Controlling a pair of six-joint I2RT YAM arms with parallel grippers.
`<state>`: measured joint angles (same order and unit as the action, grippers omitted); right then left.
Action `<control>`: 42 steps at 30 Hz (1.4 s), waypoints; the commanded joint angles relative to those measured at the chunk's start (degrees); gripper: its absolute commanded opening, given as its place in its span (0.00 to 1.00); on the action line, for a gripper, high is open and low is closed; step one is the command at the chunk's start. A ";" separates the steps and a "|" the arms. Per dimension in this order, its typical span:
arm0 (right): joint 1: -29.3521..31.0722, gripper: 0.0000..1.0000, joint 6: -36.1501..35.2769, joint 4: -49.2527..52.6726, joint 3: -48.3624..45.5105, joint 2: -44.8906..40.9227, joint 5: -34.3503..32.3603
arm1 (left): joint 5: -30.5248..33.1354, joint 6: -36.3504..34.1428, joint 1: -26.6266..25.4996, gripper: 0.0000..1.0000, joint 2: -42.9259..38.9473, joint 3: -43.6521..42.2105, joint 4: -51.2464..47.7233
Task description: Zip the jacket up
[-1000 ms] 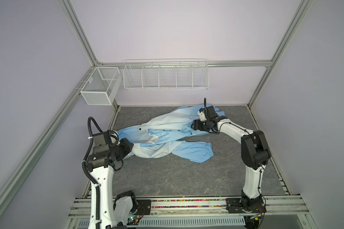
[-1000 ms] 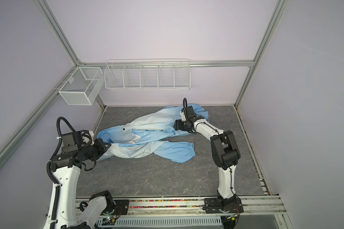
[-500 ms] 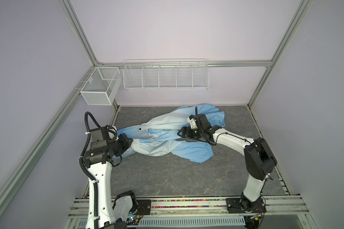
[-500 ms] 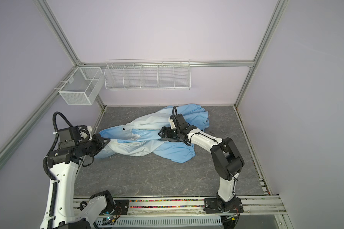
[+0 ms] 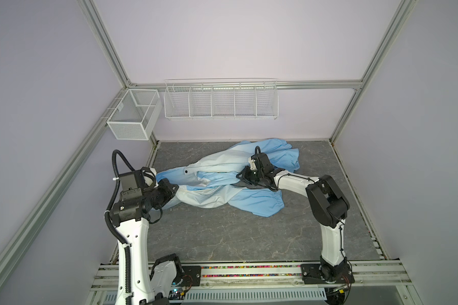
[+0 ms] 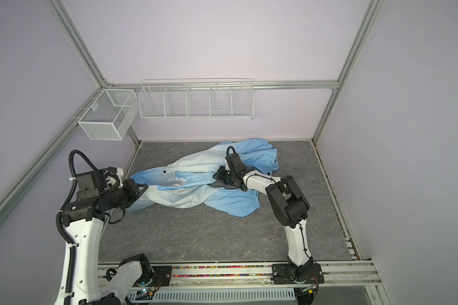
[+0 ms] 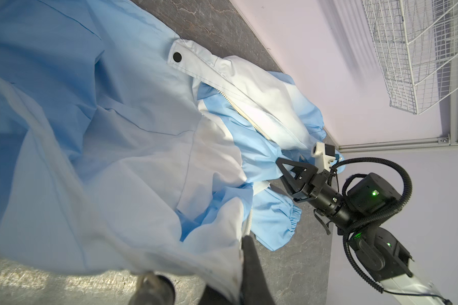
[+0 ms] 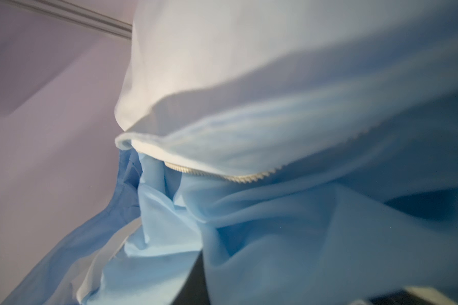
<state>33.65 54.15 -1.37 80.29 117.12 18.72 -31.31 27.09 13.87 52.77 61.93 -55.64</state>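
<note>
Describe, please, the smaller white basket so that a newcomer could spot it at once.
Look to the back left corner of the enclosure, where the aluminium frame bars meet. The small white mesh basket hangs there on the left rail, beside the long wire rack on the back wall. Unlike that five-bay open-wire rack, it is a compact fine-mesh box.

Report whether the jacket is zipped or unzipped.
Unzipped: the jacket lies crumpled, its zipper teeth bare along one loose front edge.

No text, label, brand or number is legible anywhere, though blur may hide small print.
</note>
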 commanded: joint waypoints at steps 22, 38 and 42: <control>-3.32 0.11 -24.00 36.63 56.99 22.95 -8.19 | -2.49 -6.96 0.28 0.00 -5.11 10.04 1.16; -7.34 0.07 -29.27 37.19 44.26 6.05 -11.53 | -4.46 -3.99 0.28 0.00 6.36 29.62 10.35; -10.56 0.07 -30.71 35.34 36.00 -4.00 -11.52 | 0.94 -6.55 0.28 0.00 12.79 36.00 8.32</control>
<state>26.48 26.02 36.86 119.33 121.10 10.09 -36.36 24.01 13.82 63.16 93.23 -48.07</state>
